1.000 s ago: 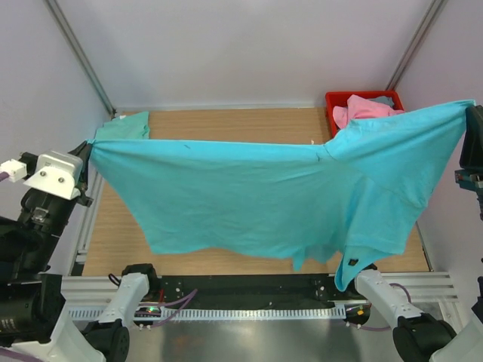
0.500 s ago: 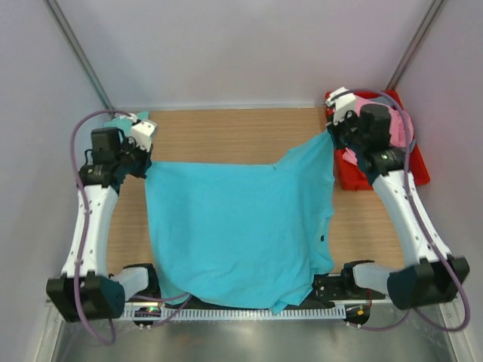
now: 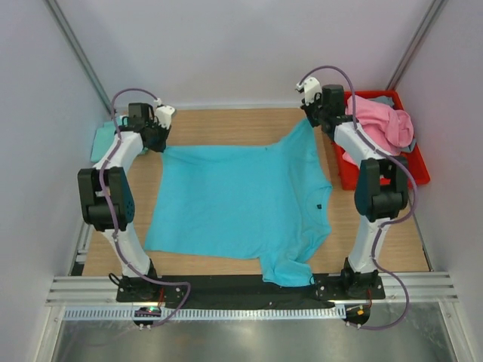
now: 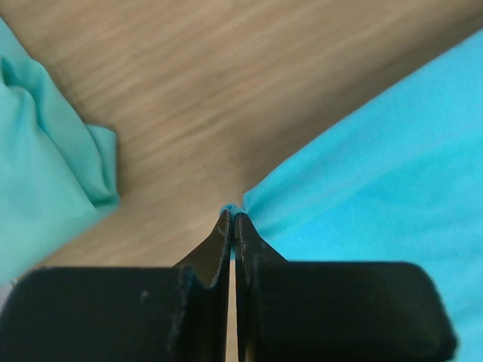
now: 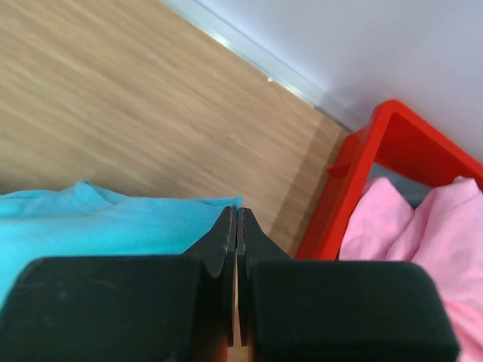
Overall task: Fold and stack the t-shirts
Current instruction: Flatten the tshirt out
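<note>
Left gripper [image 4: 232,219] pinches the far left corner of the turquoise-blue t-shirt [image 3: 241,204], and right gripper [image 5: 235,215] pinches the far right corner, both fully closed. The shirt lies spread on the table [image 3: 226,124] between them.

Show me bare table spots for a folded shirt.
Bare wood: the far strip between turquoise shirt and back wall, and the near right corner beside the bin. Crowded: the bin, and far left, where the mint shirt lies.
</note>
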